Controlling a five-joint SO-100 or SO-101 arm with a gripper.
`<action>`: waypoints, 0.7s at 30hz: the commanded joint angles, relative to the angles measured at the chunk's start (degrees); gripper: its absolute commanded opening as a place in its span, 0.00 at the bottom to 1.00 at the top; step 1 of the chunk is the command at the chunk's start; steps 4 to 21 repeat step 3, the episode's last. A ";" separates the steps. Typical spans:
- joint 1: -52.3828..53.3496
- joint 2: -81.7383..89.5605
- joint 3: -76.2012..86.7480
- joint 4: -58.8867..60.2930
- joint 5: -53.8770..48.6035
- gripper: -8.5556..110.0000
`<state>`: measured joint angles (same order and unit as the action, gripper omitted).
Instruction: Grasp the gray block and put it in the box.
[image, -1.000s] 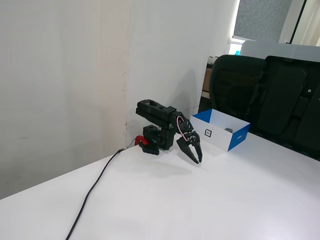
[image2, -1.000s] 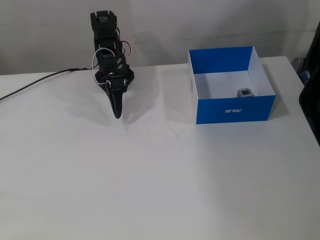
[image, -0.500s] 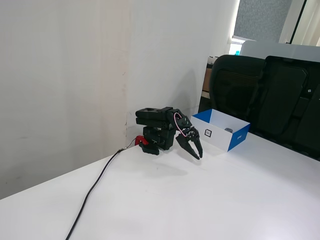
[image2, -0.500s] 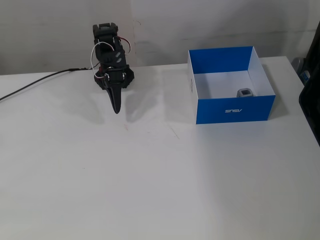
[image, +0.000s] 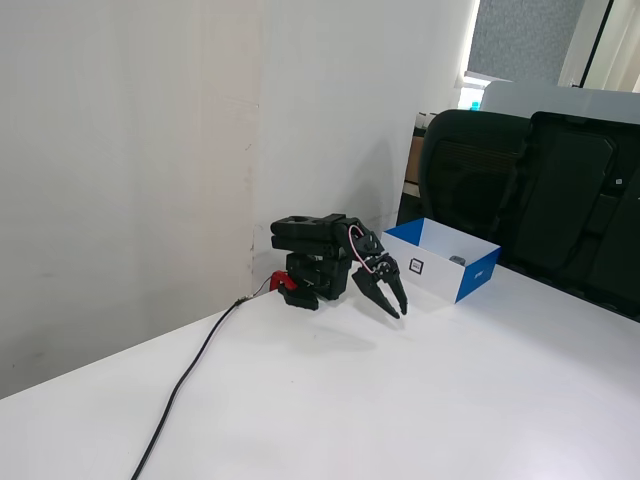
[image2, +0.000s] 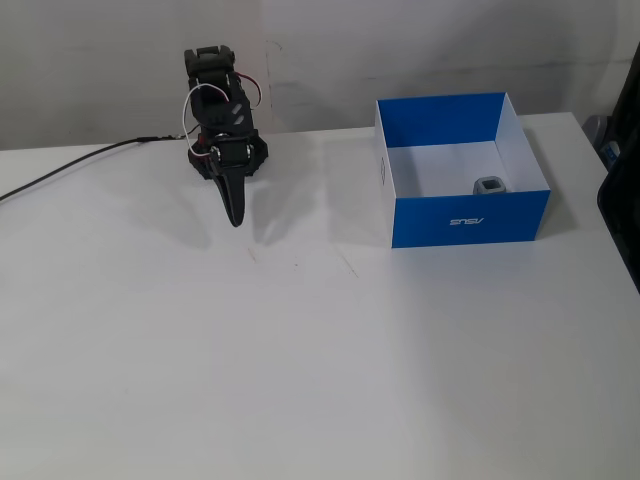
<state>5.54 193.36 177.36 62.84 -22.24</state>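
Note:
The gray block (image2: 489, 186) lies inside the box (image2: 470, 220), against its front blue wall toward the right. In the other fixed view only its top shows as a small gray spot (image: 457, 260) above the box's (image: 432, 277) white side with the dark logo. My gripper (image2: 235, 219) hangs folded close to the arm's base, well left of the box, pointing down just above the table. Its fingers are together and hold nothing. From the side, my gripper (image: 393, 308) sits a short way in front of the box's near corner.
A black cable (image2: 70, 166) runs from the arm's base (image: 300, 290) across the table to the left. Black office chairs (image: 540, 195) stand behind the table past the box. The wall rises directly behind the arm.
The arm has folded back toward its base and the gripper has lifted slightly and drawn in. Over the last half second it has barely moved. The block has stayed in the box.

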 joint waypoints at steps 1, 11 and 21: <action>0.18 1.14 2.99 0.09 -0.35 0.09; 0.18 1.14 2.99 0.09 -0.35 0.09; 0.18 1.14 2.99 0.09 -0.35 0.09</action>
